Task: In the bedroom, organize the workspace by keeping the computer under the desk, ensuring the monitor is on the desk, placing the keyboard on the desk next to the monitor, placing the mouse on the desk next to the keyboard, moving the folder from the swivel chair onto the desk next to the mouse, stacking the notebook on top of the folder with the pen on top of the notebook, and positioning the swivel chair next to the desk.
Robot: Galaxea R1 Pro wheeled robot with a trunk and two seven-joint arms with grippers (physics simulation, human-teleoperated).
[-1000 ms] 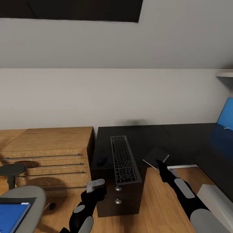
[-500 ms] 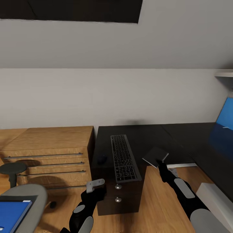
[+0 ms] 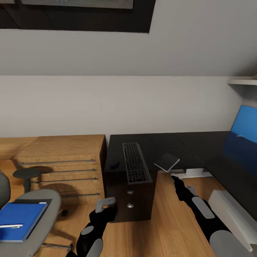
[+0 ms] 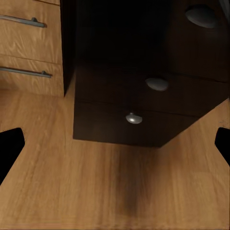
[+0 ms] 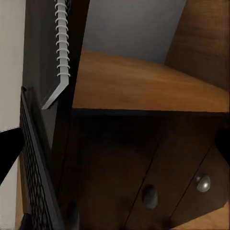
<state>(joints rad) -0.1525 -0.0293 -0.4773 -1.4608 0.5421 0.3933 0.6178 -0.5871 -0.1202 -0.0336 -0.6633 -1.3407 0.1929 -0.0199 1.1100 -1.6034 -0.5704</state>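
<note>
Head view: notebook [image 3: 166, 161] is seen on the black desk [image 3: 157, 142] edge, just off the right gripper [image 3: 175, 179] at its 11 o'clock, apart from the fingertips. Right jaw state cannot be told. Keyboard [image 3: 135, 167] lies at notebook's 9 o'clock, mouse [image 3: 114, 165] beyond. Left gripper [image 3: 104, 204] is spread wide, empty. Blue folder [image 3: 19, 220] rests on swivel chair [image 3: 39, 210], at 7 o'clock.
</note>
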